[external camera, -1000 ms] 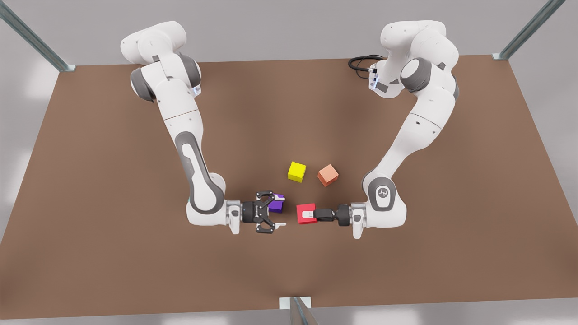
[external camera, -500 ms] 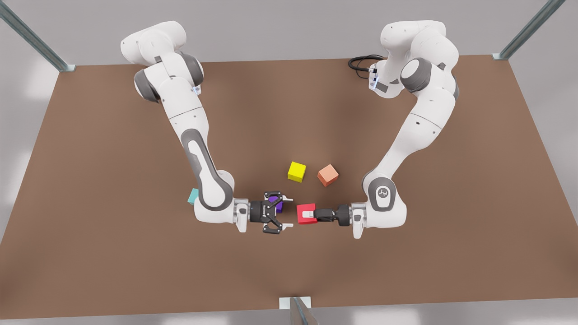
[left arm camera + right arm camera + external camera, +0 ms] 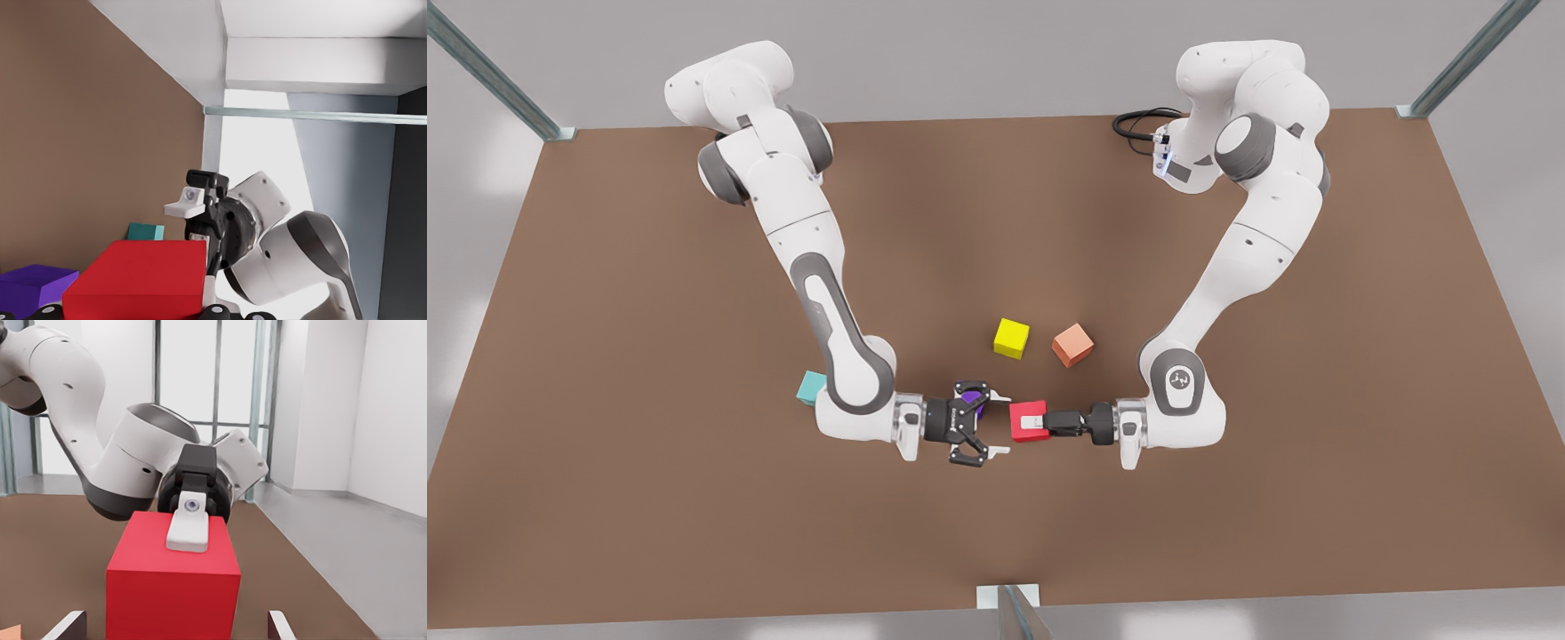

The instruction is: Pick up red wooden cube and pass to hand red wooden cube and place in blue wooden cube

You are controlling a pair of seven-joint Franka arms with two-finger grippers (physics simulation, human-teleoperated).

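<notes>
Left pincer (image 3: 1040,425) clamps the red cube (image 3: 1024,420) above the table (image 3: 605,356). Right pincer (image 3: 998,423), fingers spread, faces the cube from just beside it. Blue cube (image 3: 811,387) sits behind the right arm's wrist.

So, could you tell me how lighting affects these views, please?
Front view: even light, faint shadows; right gripper, jaws open, hides most of the purple cube. Left wrist view: bright window glare beyond the red wooden cube in the left gripper.

No readable text, labels, brands, numbers or signs appear on anything in view.
</notes>
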